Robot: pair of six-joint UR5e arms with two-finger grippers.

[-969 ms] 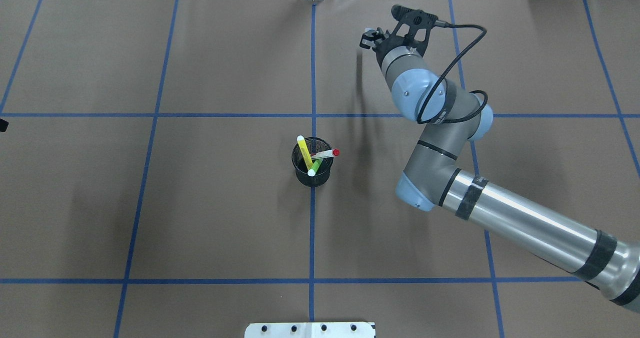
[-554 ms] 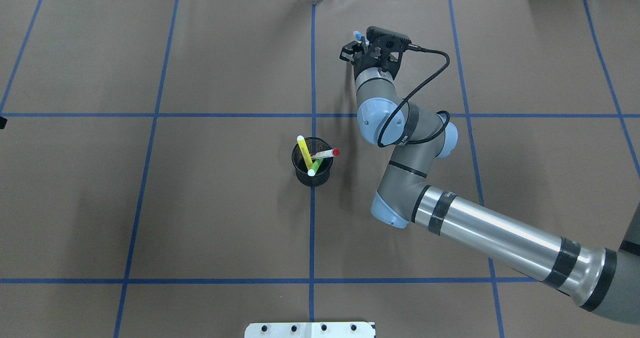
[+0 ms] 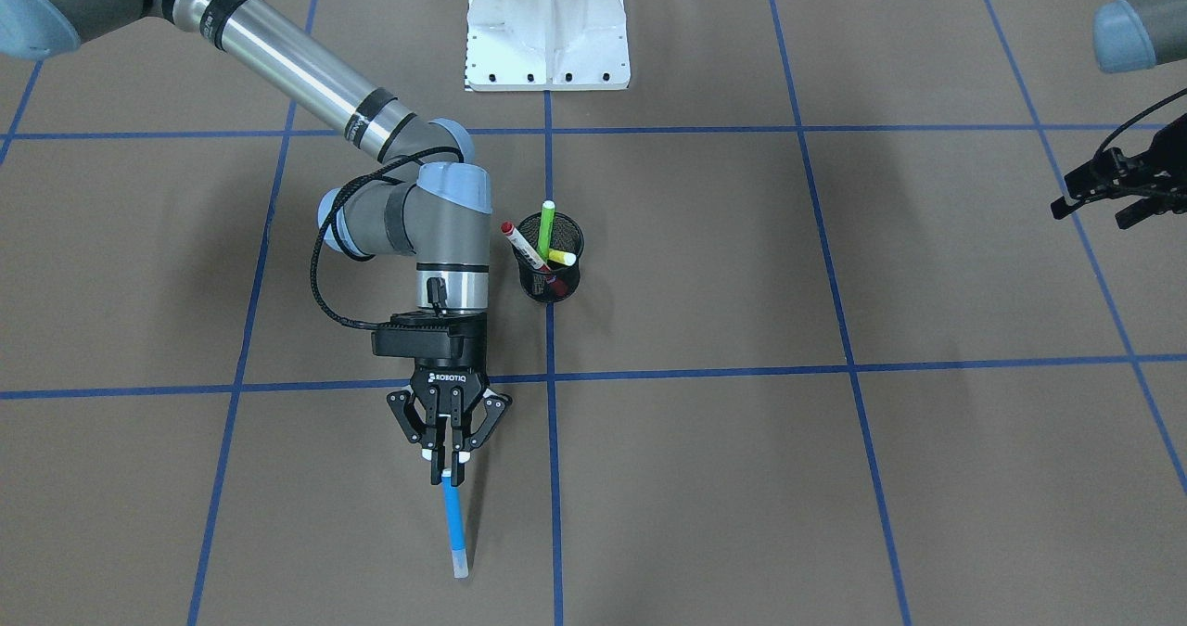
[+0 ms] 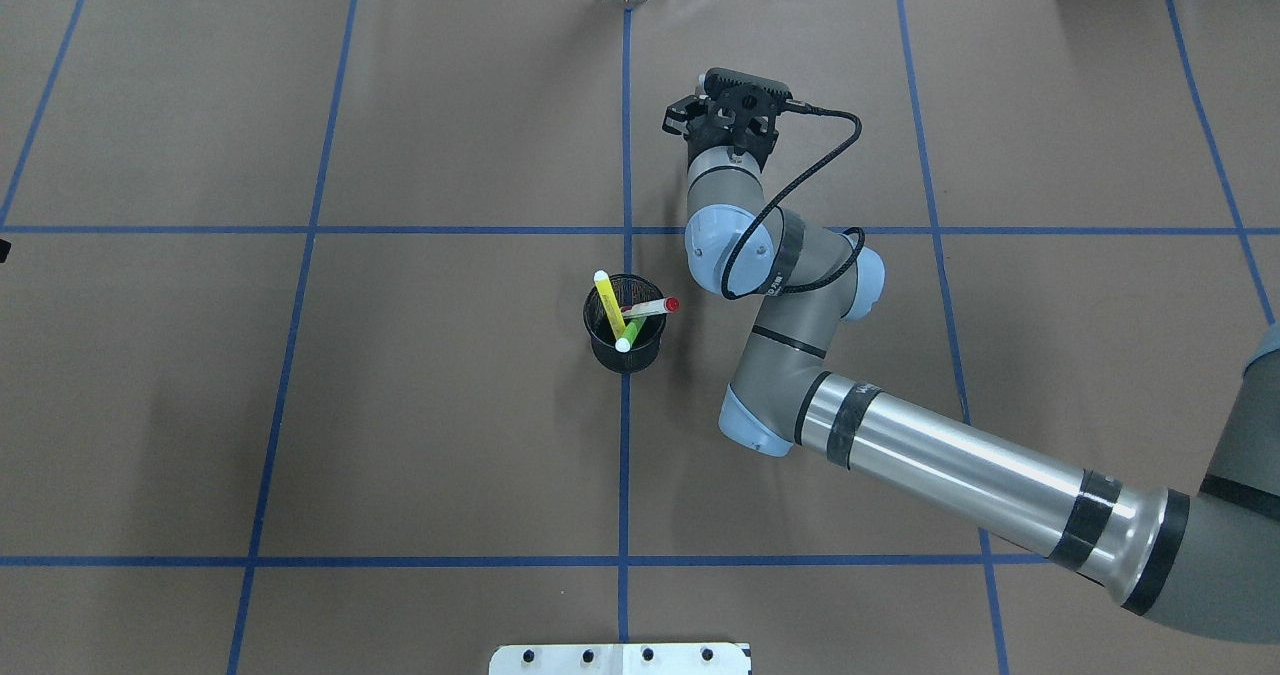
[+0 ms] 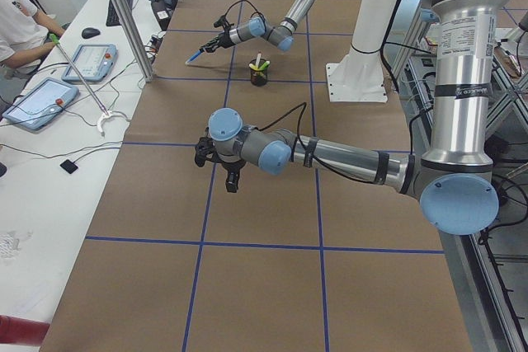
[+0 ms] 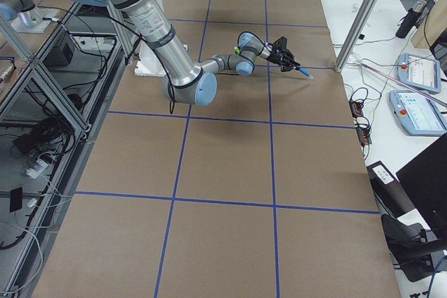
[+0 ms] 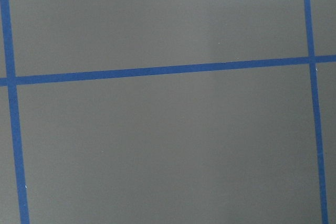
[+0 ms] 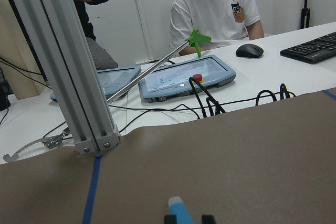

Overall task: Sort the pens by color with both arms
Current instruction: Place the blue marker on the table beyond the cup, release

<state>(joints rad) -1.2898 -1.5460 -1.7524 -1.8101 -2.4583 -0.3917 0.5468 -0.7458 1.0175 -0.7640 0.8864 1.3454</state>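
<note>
Blue in the barrel and pale at its far end, the blue pen point(image 3: 453, 519) is clamped by one end between the closed-in fingers of the right gripper point(image 3: 448, 468). It is carried straight out beyond the fingertips, in line with the gripper and pointing towards the operators' side of the table point(image 3: 742, 478). In the side views the pen is seen slanting down towards the brown paper, but whether its pale end touches the surface cannot be told. In the right wrist view that pale end and a short piece of the blue barrel are seen, rising from between the two black fingertips at the bottom edge. The held pen is placed just to the robot's right of the central blue tape line point(image 3: 554, 478), past the cross line, and well apart from the black mesh cup point(image 3: 542, 287). Inside that cup the lime green pen point(image 3: 544, 227), the yellow pen point(image 3: 559, 257) and the white-barrelled pen point(image 3: 519, 241) with red ends are leaned against the rim. The left gripper point(image 3: 1087, 213) is held far off at the table's other end, its fingers spread with nothing between them
</note>
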